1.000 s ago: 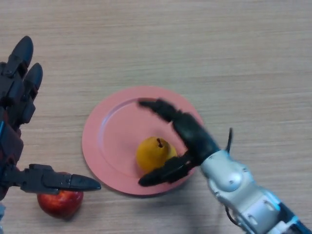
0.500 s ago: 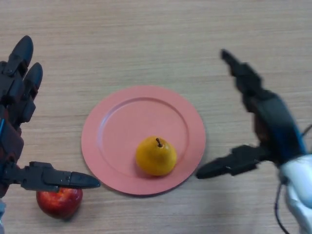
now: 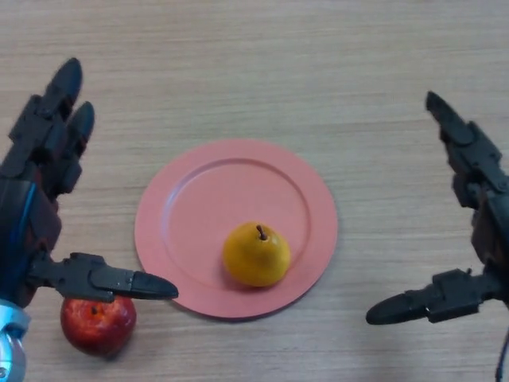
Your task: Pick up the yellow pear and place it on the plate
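Note:
The yellow pear [image 3: 255, 255] stands upright on the pink plate [image 3: 199, 199], toward its near right part, stem up. My right hand [image 3: 480, 199] is open at the right edge of the view, well clear of the plate, with its thumb pointing left near the table's front. My left hand [image 3: 36, 207] is open at the left edge, fingers straight, its thumb stretched toward the plate's near left rim. Neither hand touches the pear.
A red apple [image 3: 98, 322] lies on the wooden table [image 3: 318, 72] at the near left, just outside the plate and under my left thumb.
My right hand let go of the pear and drew back to the right, off the plate. The pear stayed on the plate. My left hand shifted slightly right.

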Motion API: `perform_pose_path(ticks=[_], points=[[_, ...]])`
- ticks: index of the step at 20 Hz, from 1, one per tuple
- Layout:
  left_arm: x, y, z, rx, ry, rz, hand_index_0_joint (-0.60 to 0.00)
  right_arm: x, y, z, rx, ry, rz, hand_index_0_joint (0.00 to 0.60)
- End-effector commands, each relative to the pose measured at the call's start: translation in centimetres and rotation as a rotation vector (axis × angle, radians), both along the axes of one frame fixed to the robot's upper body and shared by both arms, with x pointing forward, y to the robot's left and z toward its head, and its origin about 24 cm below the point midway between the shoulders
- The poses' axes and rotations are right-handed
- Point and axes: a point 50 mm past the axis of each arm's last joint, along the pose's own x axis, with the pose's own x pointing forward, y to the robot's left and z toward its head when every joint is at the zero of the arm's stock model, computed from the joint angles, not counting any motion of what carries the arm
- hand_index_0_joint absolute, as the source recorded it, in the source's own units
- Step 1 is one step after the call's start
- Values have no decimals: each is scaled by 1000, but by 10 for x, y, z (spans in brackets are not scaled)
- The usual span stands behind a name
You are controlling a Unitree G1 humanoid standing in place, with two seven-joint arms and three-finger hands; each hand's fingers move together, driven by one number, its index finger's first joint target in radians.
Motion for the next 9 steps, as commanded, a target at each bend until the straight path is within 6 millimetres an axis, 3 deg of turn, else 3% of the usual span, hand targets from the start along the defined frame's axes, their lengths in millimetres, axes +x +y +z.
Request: perform_pose_path(ticks=[1,9], points=[[-8,2,29,59,-222,37,0,-9,-2,33,-71,-217,-8,0],[-12,-1,31,40,-211,4,0,-14,4,36,-50,-182,11,0]])
